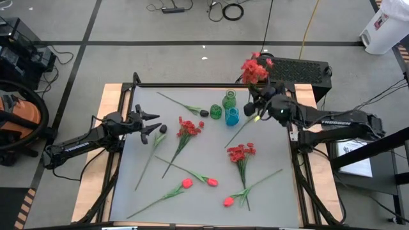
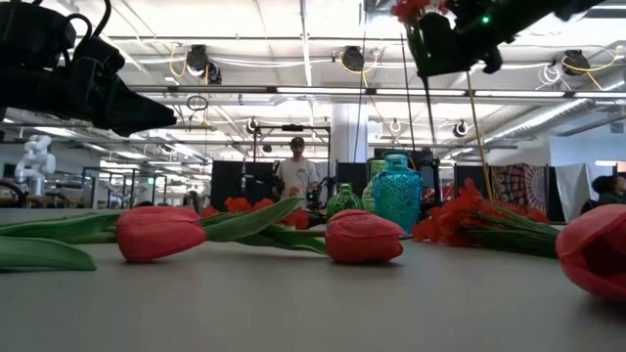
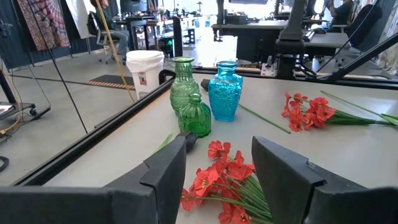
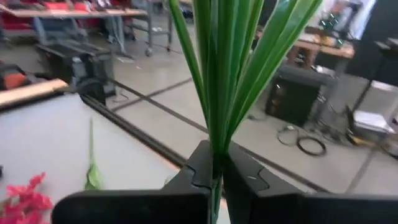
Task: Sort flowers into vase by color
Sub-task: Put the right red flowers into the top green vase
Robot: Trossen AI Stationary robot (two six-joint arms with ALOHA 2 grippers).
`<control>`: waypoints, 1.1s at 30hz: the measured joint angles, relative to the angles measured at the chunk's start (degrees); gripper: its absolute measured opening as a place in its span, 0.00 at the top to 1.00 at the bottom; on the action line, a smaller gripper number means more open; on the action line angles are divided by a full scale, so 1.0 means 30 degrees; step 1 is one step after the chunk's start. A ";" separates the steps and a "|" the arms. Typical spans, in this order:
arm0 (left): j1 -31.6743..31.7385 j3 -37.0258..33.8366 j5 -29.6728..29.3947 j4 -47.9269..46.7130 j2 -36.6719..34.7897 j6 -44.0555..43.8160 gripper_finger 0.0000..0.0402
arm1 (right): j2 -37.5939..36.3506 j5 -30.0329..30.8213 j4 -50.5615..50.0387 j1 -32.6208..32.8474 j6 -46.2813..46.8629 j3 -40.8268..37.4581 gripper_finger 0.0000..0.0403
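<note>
On the grey table (image 1: 268, 191) we see three vases (image 1: 225, 110) near the far edge. The raised bunch's (image 1: 254, 69) stem ends hang in view below the right gripper (image 1: 259, 107), clamped on its stems above them. The left gripper (image 1: 155, 124) hovers half open, empty, near red flowers (image 1: 189, 126).

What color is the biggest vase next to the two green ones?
The biggest vase is bright turquoise blue, with a bumpy pattern. It shows best in the left wrist view.
</note>
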 joint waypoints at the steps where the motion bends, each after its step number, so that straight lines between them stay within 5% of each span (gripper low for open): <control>1: 0.0000 0.0001 0.0003 0.0000 0.0001 0.0000 0.52 | 0.0000 -0.0856 0.0437 -0.0522 -0.0377 0.0000 0.98; 7: -0.0004 0.0001 0.0003 0.0000 -0.0003 -0.0006 0.52 | 0.0000 -0.6500 0.1937 -0.3575 -0.1118 0.0000 0.98; 18: -0.0007 0.0000 0.0003 0.0000 0.0001 0.0000 0.52 | 0.1924 -1.2709 0.4288 -0.7694 -0.1354 0.0000 0.98; 33: 0.0000 0.0000 0.0003 0.0000 0.0003 0.0000 0.52 | 0.6437 -1.5676 0.8703 -0.8828 -0.0433 0.0000 0.98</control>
